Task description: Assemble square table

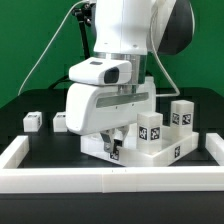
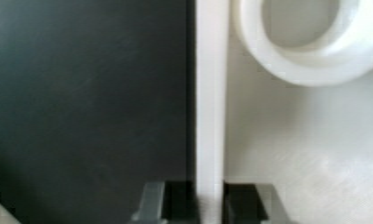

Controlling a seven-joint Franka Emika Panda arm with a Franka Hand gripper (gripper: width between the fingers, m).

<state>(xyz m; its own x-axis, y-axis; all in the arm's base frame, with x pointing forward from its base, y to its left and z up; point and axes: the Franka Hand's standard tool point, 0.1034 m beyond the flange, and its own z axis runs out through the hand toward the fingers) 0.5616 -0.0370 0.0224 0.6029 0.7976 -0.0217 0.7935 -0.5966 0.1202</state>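
Note:
The square table's white slab lies on the black mat with tagged white legs standing upright on it toward the exterior view's right. My gripper reaches down at the slab's near side. In the wrist view the gripper is shut on the slab's thin raised edge, with a dark finger on each side of it. A round corner socket shows on the slab's surface beyond the edge. The arm hides much of the slab in the exterior view.
Two loose tagged legs lie on the mat at the exterior view's left. The low white border wall runs along the front and up the left side. A cable hangs behind the arm.

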